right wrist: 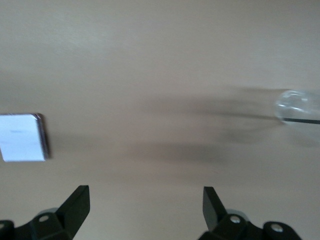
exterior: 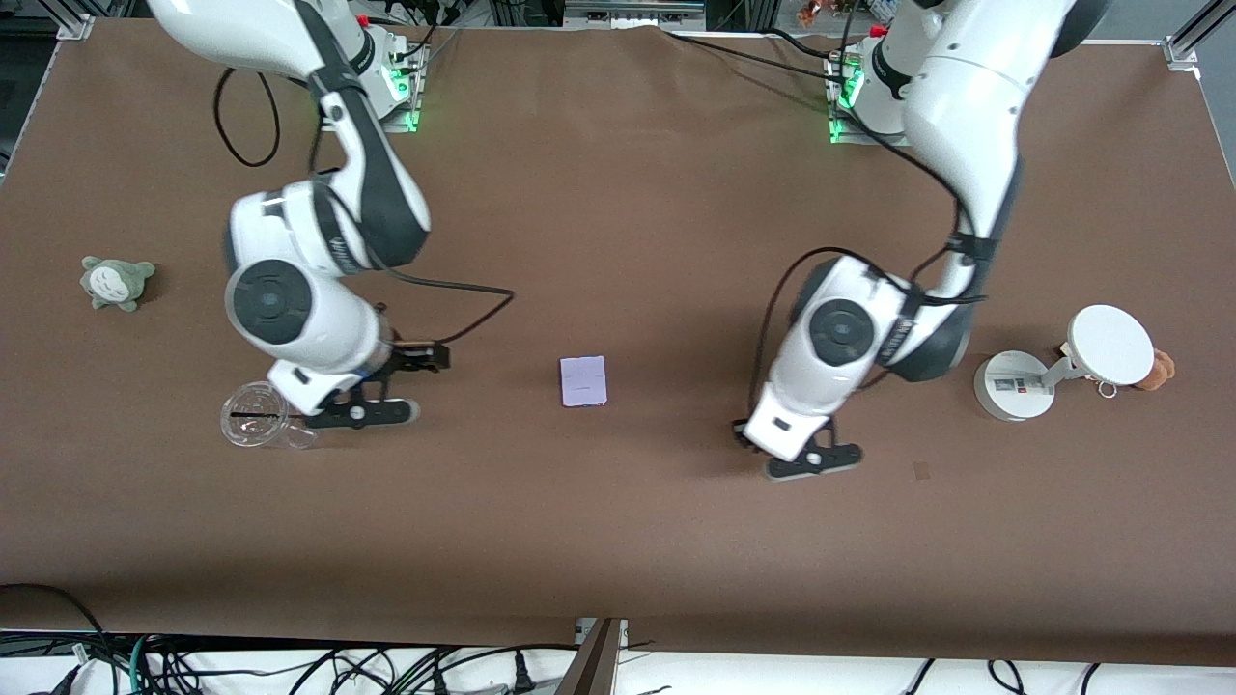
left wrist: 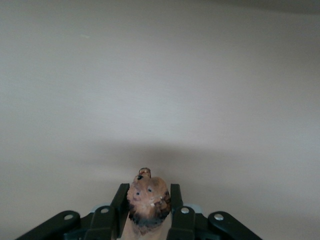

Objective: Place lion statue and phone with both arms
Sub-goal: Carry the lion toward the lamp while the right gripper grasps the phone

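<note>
Lion statue (left wrist: 147, 202): your left gripper (left wrist: 147, 210) has clamped it above the table. Next, your wide-open right gripper (right wrist: 145, 207) must take the mid-table phone (exterior: 583, 380).

One phone (exterior: 583, 381), one lion statue (left wrist: 148, 202), one clear cup (exterior: 256, 416), one white stand (exterior: 1014, 385), two plush toys (exterior: 117, 282).

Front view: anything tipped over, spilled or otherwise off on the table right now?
No: the clear plastic cup stands upright beside the open right gripper. Nothing has spilled. The phone lies flat mid-table, and the left gripper is shut on the lion statue.
</note>
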`<move>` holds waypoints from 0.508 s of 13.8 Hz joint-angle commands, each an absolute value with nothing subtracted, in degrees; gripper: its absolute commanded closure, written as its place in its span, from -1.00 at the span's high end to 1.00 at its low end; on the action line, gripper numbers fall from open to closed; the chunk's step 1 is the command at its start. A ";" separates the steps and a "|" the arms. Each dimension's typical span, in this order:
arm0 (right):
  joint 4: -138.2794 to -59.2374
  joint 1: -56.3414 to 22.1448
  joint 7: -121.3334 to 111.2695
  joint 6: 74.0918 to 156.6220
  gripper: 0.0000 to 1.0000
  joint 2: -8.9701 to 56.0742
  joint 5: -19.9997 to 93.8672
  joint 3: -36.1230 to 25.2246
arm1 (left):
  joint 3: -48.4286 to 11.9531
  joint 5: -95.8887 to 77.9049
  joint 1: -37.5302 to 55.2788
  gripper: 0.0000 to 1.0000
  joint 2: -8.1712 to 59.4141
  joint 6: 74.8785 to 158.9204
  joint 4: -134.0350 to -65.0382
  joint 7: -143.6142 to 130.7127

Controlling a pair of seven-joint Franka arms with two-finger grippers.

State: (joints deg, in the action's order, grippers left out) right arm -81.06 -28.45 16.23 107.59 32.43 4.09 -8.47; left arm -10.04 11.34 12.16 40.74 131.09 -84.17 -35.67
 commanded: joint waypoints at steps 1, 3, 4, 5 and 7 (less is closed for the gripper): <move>-80.51 -32.33 21.17 112.13 1.00 35.32 4.83 -8.97 | -11.95 13.18 6.25 -1.00 31.14 138.48 -100.94 -28.33; -80.51 -35.05 23.80 115.30 1.00 37.43 4.75 -9.05 | -12.21 13.27 1.17 -1.00 28.49 142.72 -107.12 -20.16; -80.51 -36.29 25.47 116.79 1.00 38.49 4.66 -9.05 | -13.17 13.18 -1.47 -1.00 28.13 143.69 -108.79 -17.08; -80.51 -37.26 26.97 118.46 1.00 39.63 4.66 -9.05 | -14.31 13.18 -4.45 -1.00 27.95 144.57 -110.11 -13.83; -80.42 -38.93 28.47 121.36 1.00 41.65 4.57 -9.05 | -14.50 13.18 -7.90 -1.00 29.26 146.68 -110.74 -8.73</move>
State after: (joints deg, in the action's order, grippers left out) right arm -81.10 -37.39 26.79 118.97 39.75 4.10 -8.38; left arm -12.70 11.38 -3.70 30.68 144.20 -107.32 -13.54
